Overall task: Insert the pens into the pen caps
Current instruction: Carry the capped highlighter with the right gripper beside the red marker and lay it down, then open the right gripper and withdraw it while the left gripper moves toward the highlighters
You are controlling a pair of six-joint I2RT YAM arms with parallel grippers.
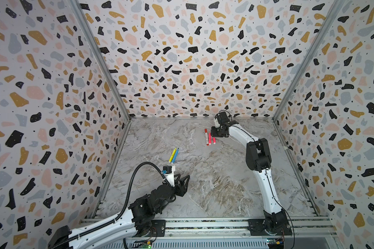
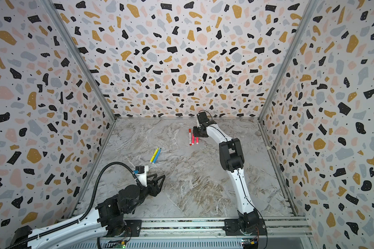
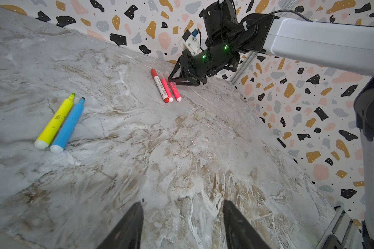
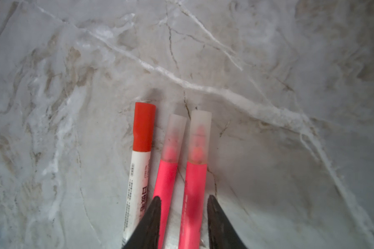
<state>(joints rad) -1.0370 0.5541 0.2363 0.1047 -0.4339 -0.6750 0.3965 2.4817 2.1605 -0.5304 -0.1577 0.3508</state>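
Observation:
Three capped pens lie side by side at the back of the table. They are a white-bodied pen (image 1: 206, 137) with a red cap (image 4: 144, 127) and two pink pens (image 1: 209, 138) (image 1: 214, 140) with translucent caps (image 4: 175, 133) (image 4: 200, 133). My right gripper (image 4: 184, 197) is open and low over them. The right-hand pink pen (image 4: 194, 194) lies between its fingers with a gap on each side. A yellow pen (image 3: 55, 122) and a blue pen (image 3: 68, 126) lie together at mid-left with bare tips. My left gripper (image 3: 183, 202) is open and empty near the front.
Two small translucent pen caps (image 3: 204, 115) lie on the marble table (image 1: 214, 183) in front of the pink pens. Patterned walls enclose the table on three sides. A metal rail (image 1: 203, 224) carrying both arm bases runs along the front edge.

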